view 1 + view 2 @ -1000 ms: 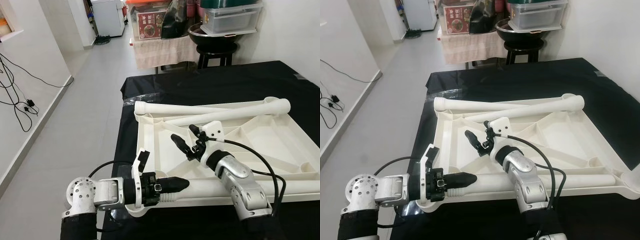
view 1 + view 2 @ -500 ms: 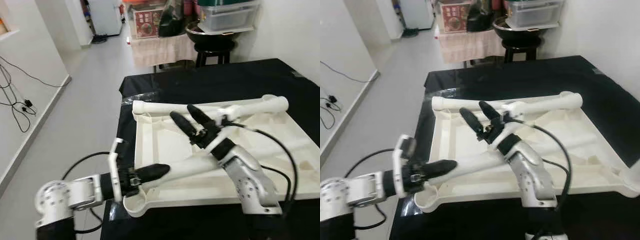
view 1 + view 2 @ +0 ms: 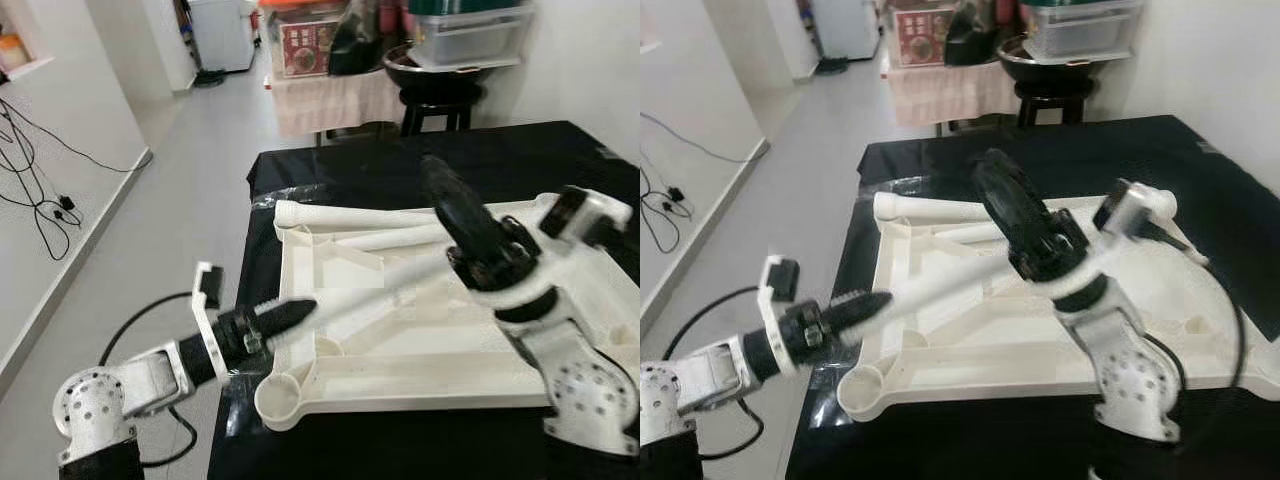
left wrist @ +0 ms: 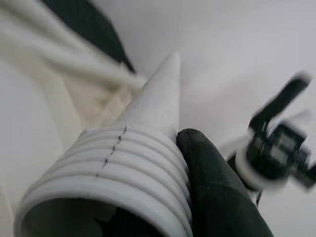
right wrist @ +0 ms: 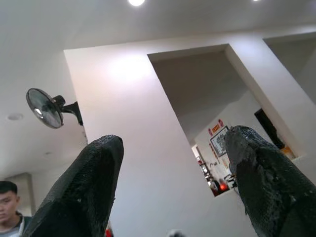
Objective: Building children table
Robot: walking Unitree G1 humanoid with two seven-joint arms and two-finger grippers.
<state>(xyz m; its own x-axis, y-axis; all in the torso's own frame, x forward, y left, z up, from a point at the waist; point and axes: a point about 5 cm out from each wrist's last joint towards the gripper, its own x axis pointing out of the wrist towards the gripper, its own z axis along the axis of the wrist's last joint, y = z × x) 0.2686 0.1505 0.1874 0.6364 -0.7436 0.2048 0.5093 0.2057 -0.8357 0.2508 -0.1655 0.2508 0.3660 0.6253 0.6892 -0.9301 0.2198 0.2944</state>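
Assembly looks barely begun: our left tool [image 3: 283, 317] pinches a white ribbed plastic leg [image 3: 350, 300] over the upturned white plastic table panel [image 3: 400, 345] on the black tabletop [image 3: 350, 165]; our right tool [image 5: 170, 190] is spread, raised, empty.

Your left gripper [image 3: 285, 318] has pulled the white table leg [image 3: 370, 296] out of its flat place along the near edge of the upturned tabletop [image 3: 400, 345]. The leg now is held slanted in the air above the tabletop, with its ribbed end at the near left, off the edge. Your right gripper [image 3: 452, 205] has lifted from low above the tabletop and now points upward, fingers apart and holding nothing.
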